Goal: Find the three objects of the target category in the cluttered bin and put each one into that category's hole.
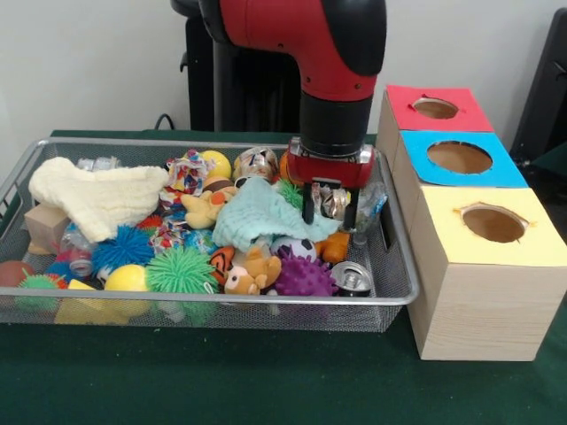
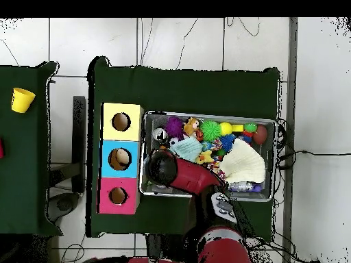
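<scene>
In the front view the gripper (image 1: 330,205) hangs low over the right end of the cluttered bin (image 1: 403,297), its two dark fingers set apart on either side of something crumpled and shiny, silver and tan; whether that is a crushed bottle (image 1: 335,202) or a can cannot be told. The blue-surround hole (image 1: 459,158) lies just right of it and slightly higher in the frame, beyond the bin's right rim. Any carry would therefore run rightward and a little upward in that view.
</scene>
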Tool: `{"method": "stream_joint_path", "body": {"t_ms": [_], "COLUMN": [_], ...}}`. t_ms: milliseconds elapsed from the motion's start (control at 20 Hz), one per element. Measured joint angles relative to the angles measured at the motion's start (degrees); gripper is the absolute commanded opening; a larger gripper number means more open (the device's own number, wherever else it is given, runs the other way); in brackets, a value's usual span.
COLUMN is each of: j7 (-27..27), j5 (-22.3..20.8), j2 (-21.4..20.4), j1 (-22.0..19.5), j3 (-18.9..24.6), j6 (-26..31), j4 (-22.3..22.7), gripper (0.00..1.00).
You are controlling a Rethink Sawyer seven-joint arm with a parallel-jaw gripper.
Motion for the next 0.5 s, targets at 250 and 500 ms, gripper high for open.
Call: {"method": "stream_joint_path", "body": {"t_ms": [250,500], "j7": [0.0,0.0], "j5": [0.0,-0.4], "j2": [-4.4,-7.4], "j1": [-2.6,-2.0], "j3": [2.9,3.0], "j6": [2.5,4.3], "j4": [1.6,1.6], "gripper": [1.00,1.00]}}
